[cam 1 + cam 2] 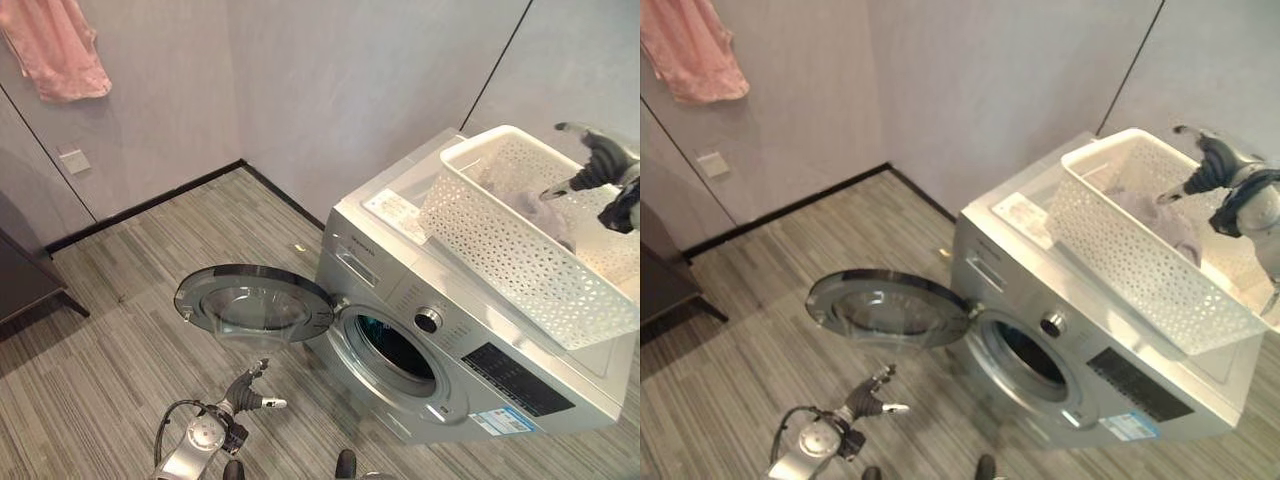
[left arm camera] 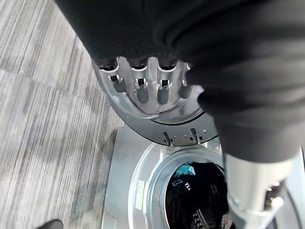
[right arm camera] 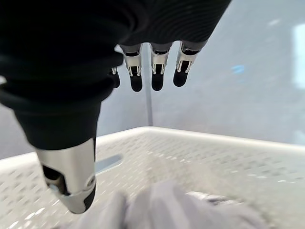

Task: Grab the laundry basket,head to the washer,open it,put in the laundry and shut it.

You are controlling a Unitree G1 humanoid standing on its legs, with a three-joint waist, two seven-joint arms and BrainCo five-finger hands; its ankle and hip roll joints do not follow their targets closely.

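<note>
The washer [image 1: 470,340] stands on the floor [image 1: 110,340] with its round door [image 1: 255,300] swung wide open. Some dark clothes already show inside the drum [image 2: 195,195]. The white basket [image 1: 500,250] sits on top of the washer, toward its back edge by the wall [image 1: 350,90]. A grey piece of laundry [image 1: 535,212] lies inside the basket.

The right hand [image 1: 600,165] hangs over the basket, just above the grey laundry. Its fingers [image 3: 153,64] are loose and a little bent, with the thumb apart, and they hold nothing. It does not touch the cloth yet.

The left hand [image 1: 250,392] is low, at about door height in front of the open door. Its fingers [image 2: 143,81] are relaxed and spread, and it holds nothing.

A pink cloth [image 1: 55,45] hangs on the wall far away in the corner.

I think the step now is putting the laundry in. The door is open, so that part looks done. Next the right hand needs to go down into the basket, close on the grey cloth, lift it over the basket's rim, and bring it down to the round hole at the front. After that the door must be pushed shut.
</note>
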